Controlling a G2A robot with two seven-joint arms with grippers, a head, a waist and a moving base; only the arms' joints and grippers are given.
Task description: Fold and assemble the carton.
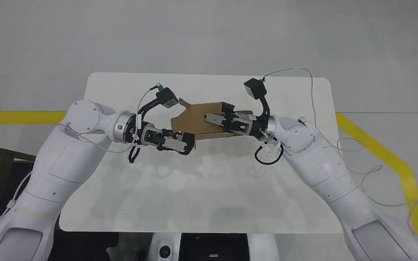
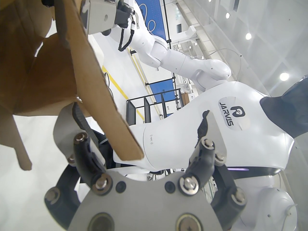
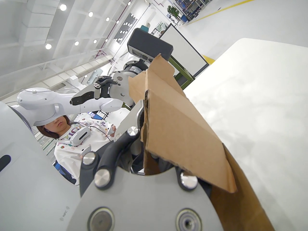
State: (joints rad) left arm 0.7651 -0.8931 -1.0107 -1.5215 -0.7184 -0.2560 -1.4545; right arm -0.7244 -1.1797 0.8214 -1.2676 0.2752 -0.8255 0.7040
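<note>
A brown carton point(image 1: 199, 121), partly folded, is held in the air above the white table point(image 1: 261, 189), between both arms. My right gripper point(image 1: 219, 121) comes in from the right and is shut on a carton wall point(image 3: 173, 126); one finger point(image 3: 131, 121) lies against the cardboard edge and the other is hidden behind it. From the left wrist view, that same gripper point(image 2: 96, 17) clamps the wall from outside. My left gripper point(image 1: 185, 142) is at the carton's near left corner, open. Its fingers point(image 2: 81, 121) stand wide apart, and a loose flap point(image 2: 96, 82) runs between them close to one finger.
A thin cable point(image 1: 307, 78) loops over the table's far right part. Bare tabletop lies in front of the carton and to both sides. A yellow floor line point(image 1: 26, 117) runs beyond the table's left edge.
</note>
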